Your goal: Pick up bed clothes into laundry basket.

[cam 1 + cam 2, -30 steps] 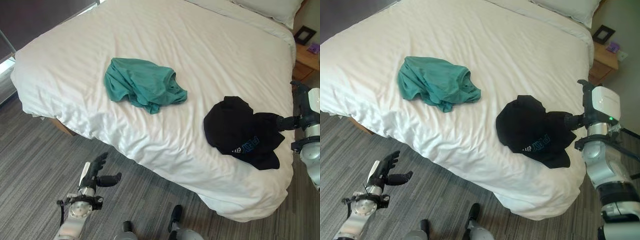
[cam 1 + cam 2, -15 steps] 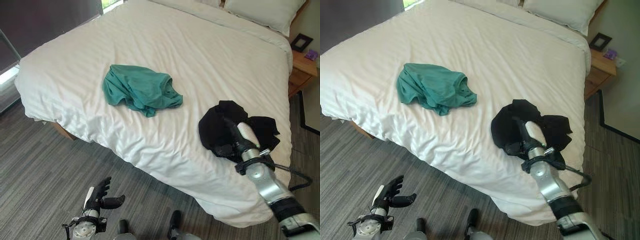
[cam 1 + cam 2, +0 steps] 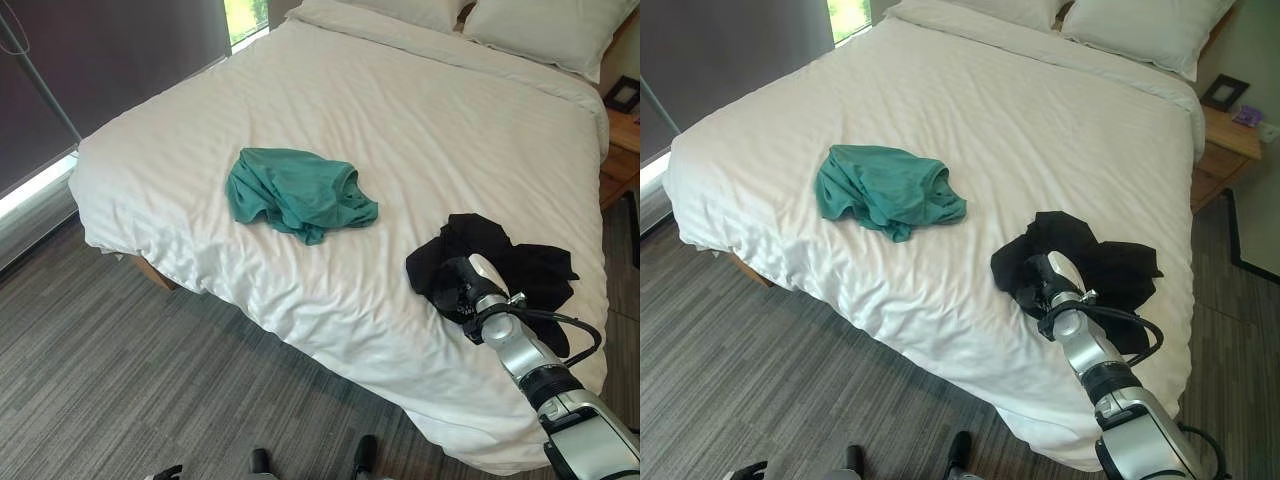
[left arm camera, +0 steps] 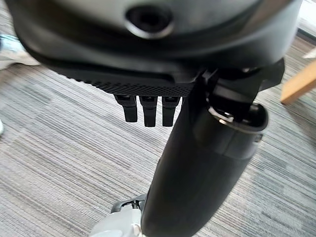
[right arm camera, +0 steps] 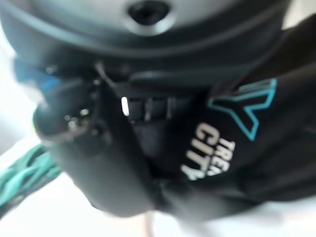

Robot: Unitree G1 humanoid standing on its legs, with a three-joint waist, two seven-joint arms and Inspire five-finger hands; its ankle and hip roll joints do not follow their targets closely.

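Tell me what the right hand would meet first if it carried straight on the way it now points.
The right hand is already at the black garment on the bed, so it would press further into that cloth; depth is unclear, and its fingers are hidden against the fabric.

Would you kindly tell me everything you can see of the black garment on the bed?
The black garment with pale and blue print lies crumpled in a loose heap of soft, matte fabric on the white bed, near its foot-side edge on the robot's right. It sits apart from the teal garment. The right hand is on its nearer edge; the hand's fingers are hidden in the cloth, so a grasp cannot be confirmed.
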